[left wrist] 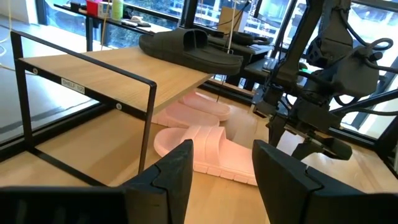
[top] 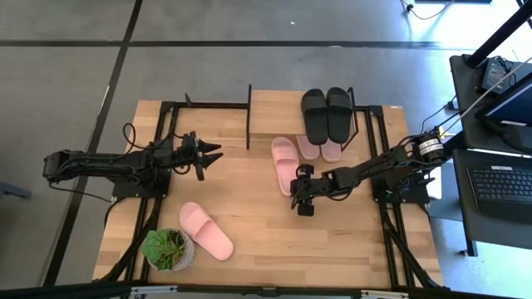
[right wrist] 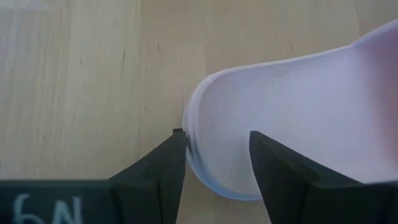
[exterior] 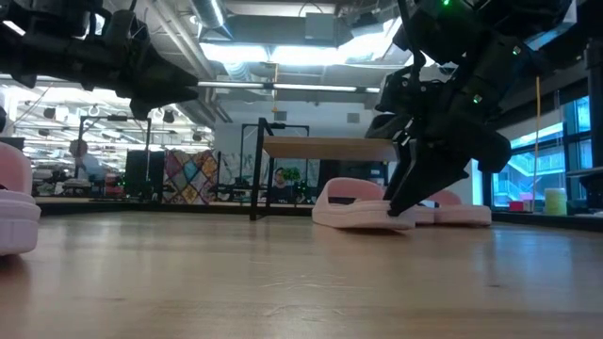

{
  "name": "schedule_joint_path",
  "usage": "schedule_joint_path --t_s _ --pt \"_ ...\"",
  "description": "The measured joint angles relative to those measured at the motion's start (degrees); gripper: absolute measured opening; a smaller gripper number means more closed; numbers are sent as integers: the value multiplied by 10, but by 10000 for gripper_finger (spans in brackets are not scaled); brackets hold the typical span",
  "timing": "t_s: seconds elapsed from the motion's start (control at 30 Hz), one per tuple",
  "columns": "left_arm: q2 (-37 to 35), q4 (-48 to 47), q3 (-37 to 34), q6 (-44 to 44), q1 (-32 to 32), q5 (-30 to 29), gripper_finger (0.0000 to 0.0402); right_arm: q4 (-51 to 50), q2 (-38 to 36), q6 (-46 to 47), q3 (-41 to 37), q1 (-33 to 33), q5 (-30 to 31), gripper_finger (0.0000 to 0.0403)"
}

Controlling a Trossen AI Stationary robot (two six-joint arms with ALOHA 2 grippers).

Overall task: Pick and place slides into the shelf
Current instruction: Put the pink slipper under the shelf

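Right gripper (exterior: 407,200) is down at the heel of a pink slide (exterior: 353,209) on the table (exterior: 301,278). Shelf (exterior: 325,149) stands behind. Another pink slide (exterior: 14,202) lies at the frame edge.

Two dark jointed arms trail black cables; the right arm (top: 391,162) wears a silver-white collar.

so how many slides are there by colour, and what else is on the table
light pink foam slides: 4, two under the shelf, one in front of it, one near the plant
black foam slides: 2, on the wooden shelf top
wooden-topped black-legged shelf: 1
small potted green plant: 1
total: 8
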Motion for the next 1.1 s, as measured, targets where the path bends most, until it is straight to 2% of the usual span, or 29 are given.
schedule_joint_path --t_s 0.8,1.1 --pt "0 0 0 0 0 0 157 3 19 -9 0 -4 -12 177" --pt "1 0 0 0 0 0 157 20 33 27 1 -4 -7 177"
